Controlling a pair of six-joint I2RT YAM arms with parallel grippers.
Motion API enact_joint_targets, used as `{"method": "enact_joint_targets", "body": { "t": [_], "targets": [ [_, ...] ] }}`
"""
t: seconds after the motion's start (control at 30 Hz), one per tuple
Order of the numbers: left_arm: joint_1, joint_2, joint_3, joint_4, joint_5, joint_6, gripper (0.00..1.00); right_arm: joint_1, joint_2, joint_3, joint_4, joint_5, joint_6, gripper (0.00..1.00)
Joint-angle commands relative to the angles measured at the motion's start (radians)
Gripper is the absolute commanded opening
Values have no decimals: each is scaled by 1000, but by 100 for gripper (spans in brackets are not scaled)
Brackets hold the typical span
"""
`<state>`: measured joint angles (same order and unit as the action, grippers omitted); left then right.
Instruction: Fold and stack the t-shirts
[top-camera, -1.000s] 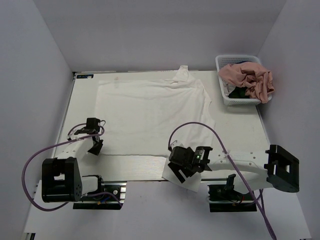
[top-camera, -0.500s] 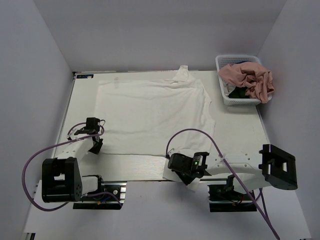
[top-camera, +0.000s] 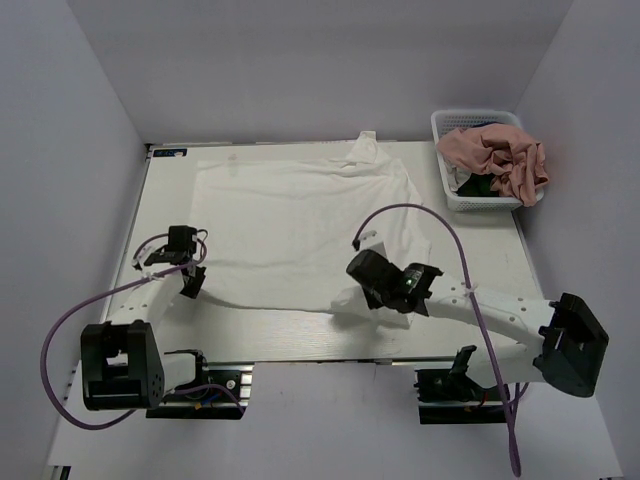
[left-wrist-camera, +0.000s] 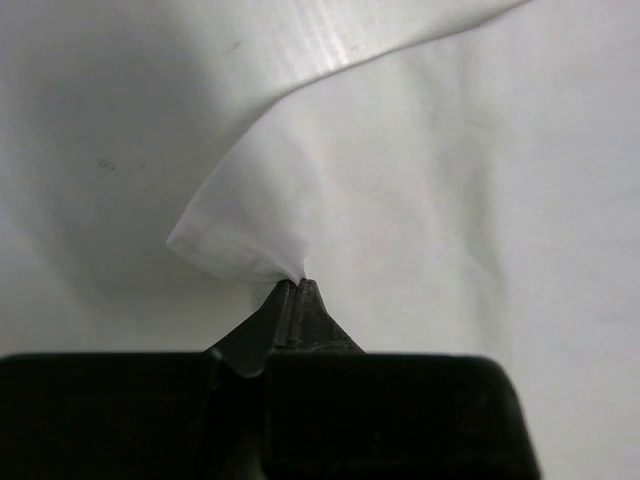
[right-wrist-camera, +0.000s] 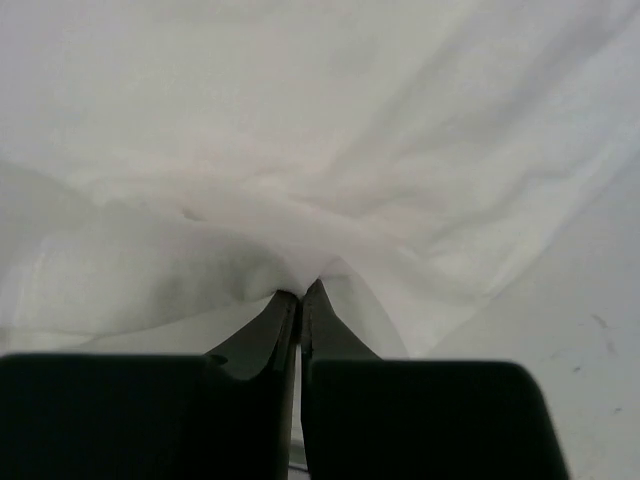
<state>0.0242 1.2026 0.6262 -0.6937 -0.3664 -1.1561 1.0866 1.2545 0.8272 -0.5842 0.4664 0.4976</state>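
Note:
A large white t-shirt (top-camera: 300, 215) lies spread over the table. My left gripper (top-camera: 190, 287) is shut on its near-left hem corner, and the left wrist view shows the white t-shirt cloth (left-wrist-camera: 255, 215) rising in a peak out of the gripper (left-wrist-camera: 296, 283). My right gripper (top-camera: 358, 272) is shut on the near-right hem, held up off the table. In the right wrist view the bunched white t-shirt (right-wrist-camera: 300, 150) runs into that gripper (right-wrist-camera: 308, 290). A pink t-shirt (top-camera: 497, 157) and a dark green one (top-camera: 477, 186) sit crumpled in the basket.
A white mesh basket (top-camera: 447, 188) stands at the table's back right corner. Grey walls close in the table on three sides. Purple cables loop above both arms. The bare table's front strip (top-camera: 290, 340) runs between the arm bases.
My right gripper has shut on the shirt's near-right hem and carried it up and away from the front edge. The left gripper has closed on its corner and shifted slightly.

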Motion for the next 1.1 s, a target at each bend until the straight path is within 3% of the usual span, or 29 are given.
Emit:
{"method": "enact_joint_targets", "body": {
  "t": [0.0,0.27,0.43,0.7,0.73,0.77,0.8,0.83,0.9,0.93,1.07],
  "targets": [
    [5,27,92,19,6,12,0,-82,19,93,55,80,-97,0],
    [23,201,278,10,6,12,0,-315,152,263,159,6,-278,0],
    [32,355,429,10,6,45,0,-390,240,346,236,34,-375,0],
    [51,555,660,-1,-5,65,0,-524,485,547,323,-69,-491,0],
    [51,598,676,-10,-5,65,3,-531,511,567,319,-81,-520,0],
    [60,618,693,-10,-5,65,13,-537,563,591,313,-77,-522,0],
    [60,638,736,-10,4,65,53,-554,610,657,310,-71,-522,0],
    [69,661,766,-23,4,88,73,-560,661,685,296,-69,-512,23],
    [80,722,873,-91,15,99,89,-573,704,816,207,-38,-504,87],
    [80,732,900,-92,15,148,98,-571,738,841,180,-40,-469,90],
    [69,701,905,-104,24,186,100,-560,677,767,197,-139,-426,90]
  ]
}}
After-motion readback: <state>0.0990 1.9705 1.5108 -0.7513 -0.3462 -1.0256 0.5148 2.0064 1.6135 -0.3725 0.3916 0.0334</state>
